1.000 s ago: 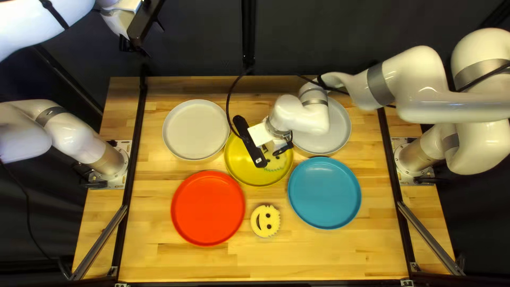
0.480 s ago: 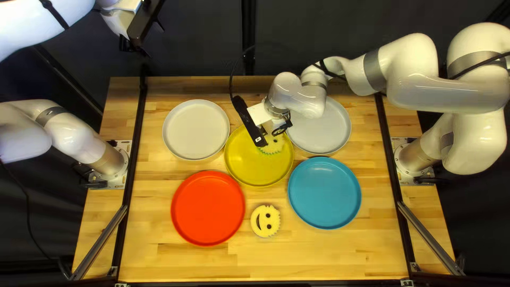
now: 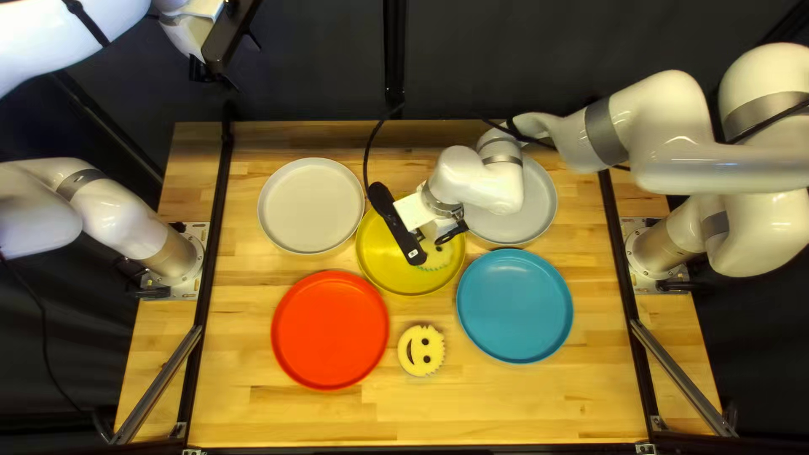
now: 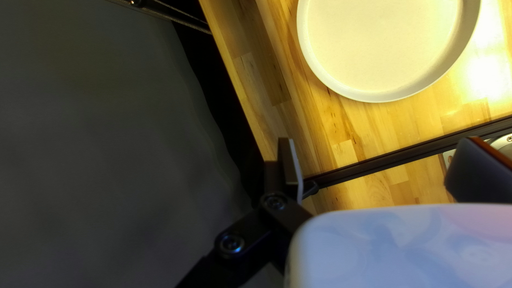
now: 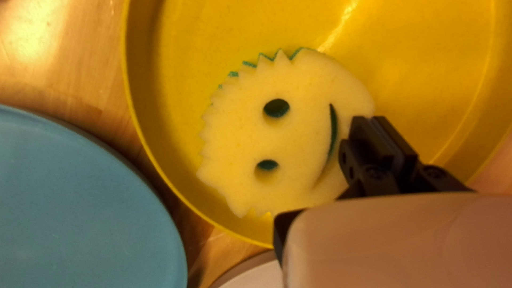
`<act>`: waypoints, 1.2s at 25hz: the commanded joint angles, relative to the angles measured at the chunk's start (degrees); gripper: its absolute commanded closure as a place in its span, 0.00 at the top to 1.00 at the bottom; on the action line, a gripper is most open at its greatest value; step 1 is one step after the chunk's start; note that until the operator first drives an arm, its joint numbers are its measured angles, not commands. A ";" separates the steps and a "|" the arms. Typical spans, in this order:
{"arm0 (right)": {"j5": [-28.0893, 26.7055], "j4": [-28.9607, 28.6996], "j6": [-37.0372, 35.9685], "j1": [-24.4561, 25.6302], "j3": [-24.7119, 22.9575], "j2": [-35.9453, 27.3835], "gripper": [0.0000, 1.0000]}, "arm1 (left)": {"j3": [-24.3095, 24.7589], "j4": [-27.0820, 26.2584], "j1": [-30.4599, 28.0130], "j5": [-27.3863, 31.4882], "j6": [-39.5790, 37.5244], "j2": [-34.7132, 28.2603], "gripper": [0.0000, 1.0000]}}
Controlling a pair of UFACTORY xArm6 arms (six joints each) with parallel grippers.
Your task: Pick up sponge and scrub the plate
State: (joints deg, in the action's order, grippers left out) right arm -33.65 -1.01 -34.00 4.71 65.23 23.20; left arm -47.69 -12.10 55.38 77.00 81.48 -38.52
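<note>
Right claw (image 3: 450, 234) is held low, pinched closed; left claw (image 3: 202, 71) is raised far left, spread wide.

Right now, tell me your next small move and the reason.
I'd probably slide the right tool, shut on the edge of the sponge, across the yellow plate toward the red plate. The sponge lies off-centre, nearer the blue plate, leaving the side facing the red one uncovered.
</note>
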 commanded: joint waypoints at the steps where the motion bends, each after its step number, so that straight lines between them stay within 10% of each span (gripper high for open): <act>1: -4.74 -0.36 -0.65 3.81 7.21 4.58 0.00 | 0.00 0.00 0.00 0.00 0.00 0.00 1.00; 30: -16.17 2.65 11.31 0.52 22.96 12.77 0.00 | 0.00 0.00 0.00 0.00 0.00 0.00 1.00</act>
State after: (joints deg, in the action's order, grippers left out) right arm -49.43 1.43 -22.27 4.67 87.21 35.50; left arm -47.69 -12.10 55.38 77.00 81.48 -38.52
